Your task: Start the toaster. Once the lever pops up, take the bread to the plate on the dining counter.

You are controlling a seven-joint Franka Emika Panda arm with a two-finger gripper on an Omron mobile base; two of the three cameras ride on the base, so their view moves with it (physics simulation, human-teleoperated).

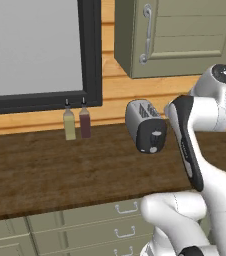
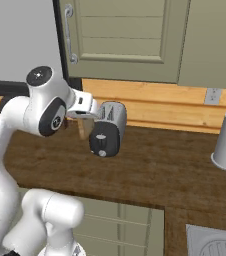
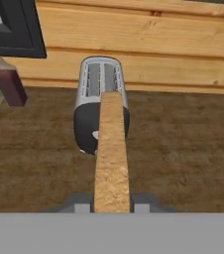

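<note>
Hand view shows the thin tan-brown bread slice [image 3: 111, 154] clamped edge-on in the gripper [image 3: 112, 206], reaching toward the rounded silver-grey toaster [image 3: 100, 101]. Both base views instead show that toaster [image 1: 145, 126] [image 2: 107, 129] near the back edge of the dark wood counter [image 1: 60, 170], with bare wood toward its front edge.

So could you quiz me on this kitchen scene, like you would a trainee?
1. True or false: the bread sits inside the toaster.
2. How many bottles stand by the wall on the counter? A) one B) two C) four
3. Fill in: the gripper is shut on the ____.

Key: 1 false, it is held out in front of the toaster; 2 B; 3 bread.
</note>
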